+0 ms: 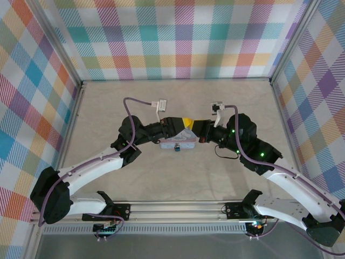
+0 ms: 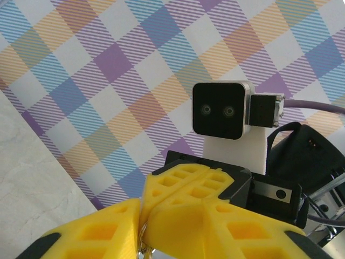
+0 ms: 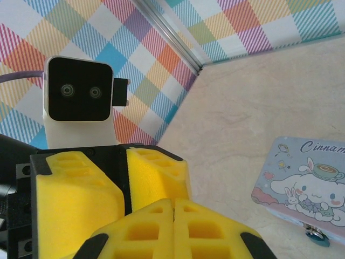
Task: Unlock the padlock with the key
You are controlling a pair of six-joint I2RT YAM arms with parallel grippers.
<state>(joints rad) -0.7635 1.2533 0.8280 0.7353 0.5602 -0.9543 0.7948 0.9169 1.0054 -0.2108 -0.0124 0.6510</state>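
The tiny blue padlock (image 1: 177, 147) hangs at the front edge of the pale blue cartoon tin (image 1: 186, 141), and it also shows as the padlock (image 3: 317, 237) under the tin (image 3: 302, 183). Both grippers meet high above the tin. My right gripper (image 3: 173, 202) is shut, with a thin dark sliver of the key in the seam. My left gripper (image 2: 142, 208) is opening tip to tip against it, with the key's metal ring (image 2: 142, 237) between its yellow fingers (image 2: 91, 232). Most of the key is hidden. From above, the left gripper (image 1: 187, 122) touches the right gripper (image 1: 201, 129).
Plaid walls enclose the beige table (image 1: 178, 178) on three sides. The right arm's wrist camera (image 2: 222, 110) faces me at close range, and the left arm's wrist camera (image 3: 80, 91) looks back. Purple cables loop over both arms.
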